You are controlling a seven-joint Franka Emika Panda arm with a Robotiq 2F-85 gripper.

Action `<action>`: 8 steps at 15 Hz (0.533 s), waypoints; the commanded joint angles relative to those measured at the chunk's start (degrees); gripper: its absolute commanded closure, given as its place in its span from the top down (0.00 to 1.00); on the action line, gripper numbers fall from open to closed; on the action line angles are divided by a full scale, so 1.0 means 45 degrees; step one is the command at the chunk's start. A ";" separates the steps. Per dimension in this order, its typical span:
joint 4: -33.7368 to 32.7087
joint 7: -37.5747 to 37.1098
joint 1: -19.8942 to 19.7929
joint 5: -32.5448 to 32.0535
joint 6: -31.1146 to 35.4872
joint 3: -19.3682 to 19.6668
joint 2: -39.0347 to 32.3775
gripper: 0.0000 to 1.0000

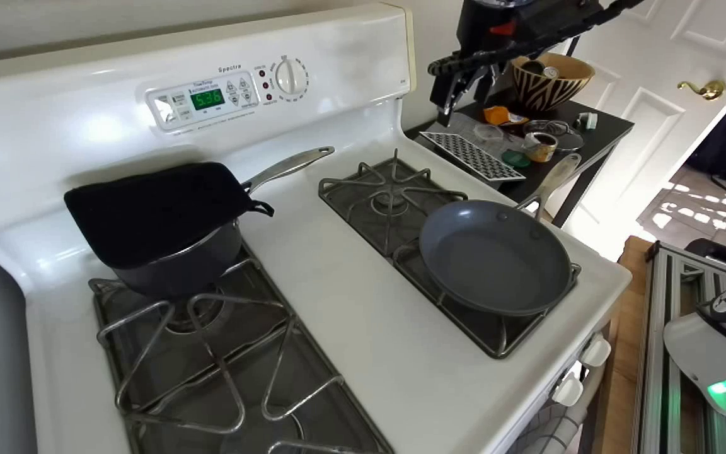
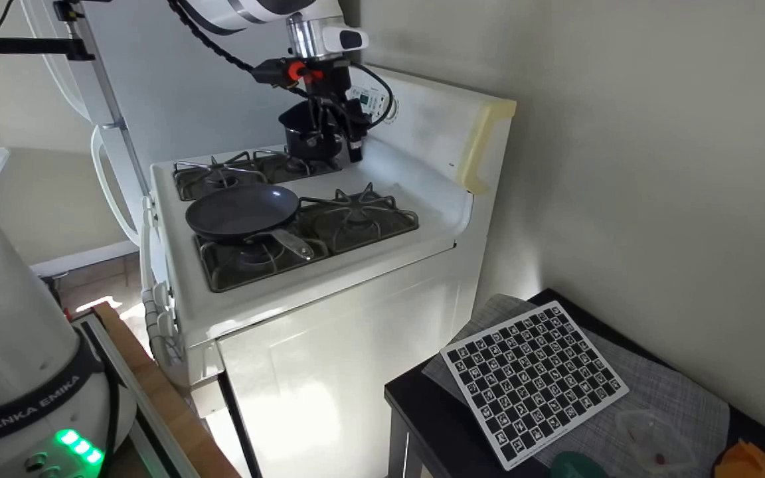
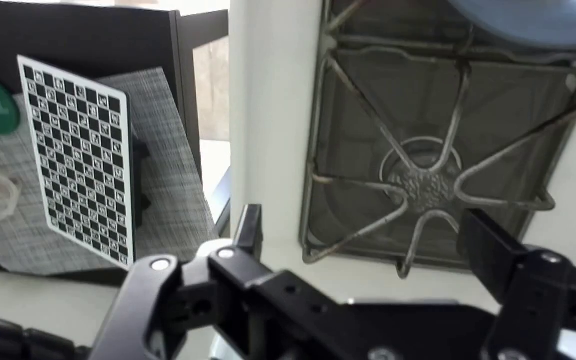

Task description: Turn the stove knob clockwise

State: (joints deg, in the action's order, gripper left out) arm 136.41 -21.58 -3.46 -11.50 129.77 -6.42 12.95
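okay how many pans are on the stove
2: as you face the stove, a frying pan sits at the front right and a saucepan at the back left. No others show.

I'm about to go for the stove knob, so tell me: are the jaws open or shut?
The jaws are open: in the wrist view, the two fingertips stand wide apart, with nothing gripped between them.

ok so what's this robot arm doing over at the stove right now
A robot arm has its open hand above the stove, gripping nothing. The job is to turn the stove knob on the back panel clockwise, but the hand isn't touching it. A frying pan and a saucepan sit on the stove, and neither is being handled.
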 commanded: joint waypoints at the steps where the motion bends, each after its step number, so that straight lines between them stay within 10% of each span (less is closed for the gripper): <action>1: -0.0341 -0.1034 0.0250 -0.1130 0.1539 -0.0429 -0.0498 1.00; 8: -0.2024 -0.3895 0.0398 -0.3511 0.3138 -0.1147 -0.1877 1.00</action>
State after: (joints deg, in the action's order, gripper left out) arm 131.57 -33.30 -2.14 -22.42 142.28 -11.12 8.18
